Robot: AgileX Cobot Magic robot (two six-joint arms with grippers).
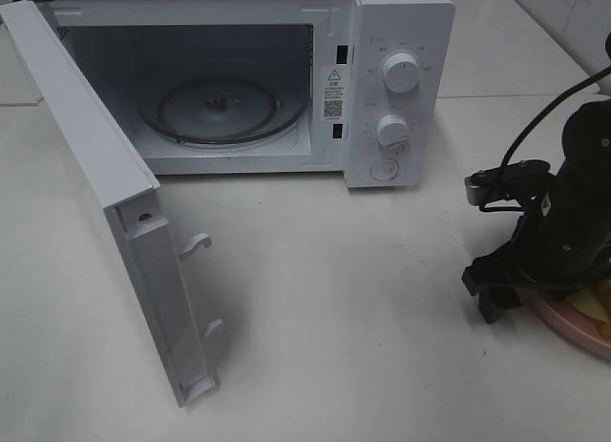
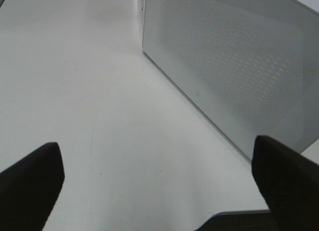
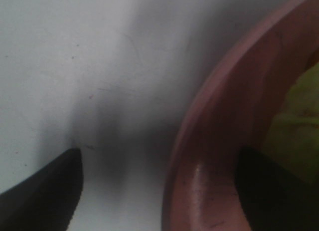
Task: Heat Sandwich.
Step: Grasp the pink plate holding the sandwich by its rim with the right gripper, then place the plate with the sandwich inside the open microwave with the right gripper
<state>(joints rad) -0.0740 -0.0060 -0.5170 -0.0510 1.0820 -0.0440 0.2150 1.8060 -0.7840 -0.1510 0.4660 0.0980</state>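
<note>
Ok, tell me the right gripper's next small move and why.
Probably close the right gripper on the rim of the plate. It is open, one finger on the table side and the other over the plate's inside, so the rim lies between them. The microwave door already stands open.

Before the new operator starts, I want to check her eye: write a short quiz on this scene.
1. True or false: the hinged door of the white microwave oven stands open.
2. What sits inside the oven? A) the round glass turntable alone B) a bowl C) a mug
3. The open right claw has one finger on each side of which thing's rim?
Key: 1 true; 2 A; 3 the round pink plate.
</note>
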